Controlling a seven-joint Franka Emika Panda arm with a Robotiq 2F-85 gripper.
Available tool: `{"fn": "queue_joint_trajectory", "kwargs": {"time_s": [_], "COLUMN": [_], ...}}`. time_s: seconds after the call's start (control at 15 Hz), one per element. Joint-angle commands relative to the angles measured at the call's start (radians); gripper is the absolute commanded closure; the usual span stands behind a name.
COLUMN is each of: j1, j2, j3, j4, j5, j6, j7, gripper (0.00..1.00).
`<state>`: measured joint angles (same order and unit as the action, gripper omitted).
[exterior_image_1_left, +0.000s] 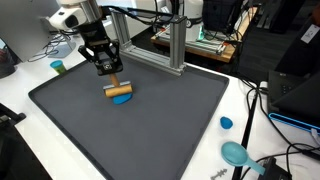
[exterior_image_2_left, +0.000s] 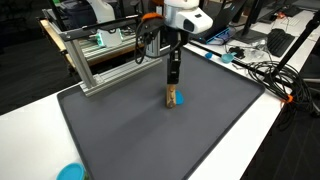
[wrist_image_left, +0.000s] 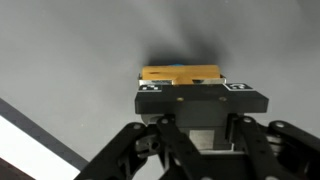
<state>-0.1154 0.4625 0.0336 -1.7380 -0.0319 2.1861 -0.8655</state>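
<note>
Tan wooden roller (exterior_image_1_left: 120, 90), smooth and oblong, is clamped between the narrow jaws of the gripper. The arm points straight down over the matte dark-grey mat (exterior_image_1_left: 170, 125). The roller is directly over a flat blue disc (exterior_image_1_left: 125, 100); contact unclear.

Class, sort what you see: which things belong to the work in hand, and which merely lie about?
In hand: fingers, yellow roller, blue disc.
Lying about: blue cap, teal round object, green cup, metal frame.
</note>
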Motion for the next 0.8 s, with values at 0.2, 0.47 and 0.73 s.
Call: {"fn": "queue_joint_trajectory", "kwargs": {"time_s": [0.2,0.47,0.73], "j1": [-0.083,-0.102,-0.049], "j2": [-0.115,-0.271,-0.418], "j3": [0.034,0.044,-0.002], "j4": [-0.078,-0.109,-0.079], "j5": [0.099,0.233,0.184], "j6": [0.026,0.013,-0.284], "j7": [-0.121,-0.256,-0.228], "gripper": [0.78,0.78,0.78]}}
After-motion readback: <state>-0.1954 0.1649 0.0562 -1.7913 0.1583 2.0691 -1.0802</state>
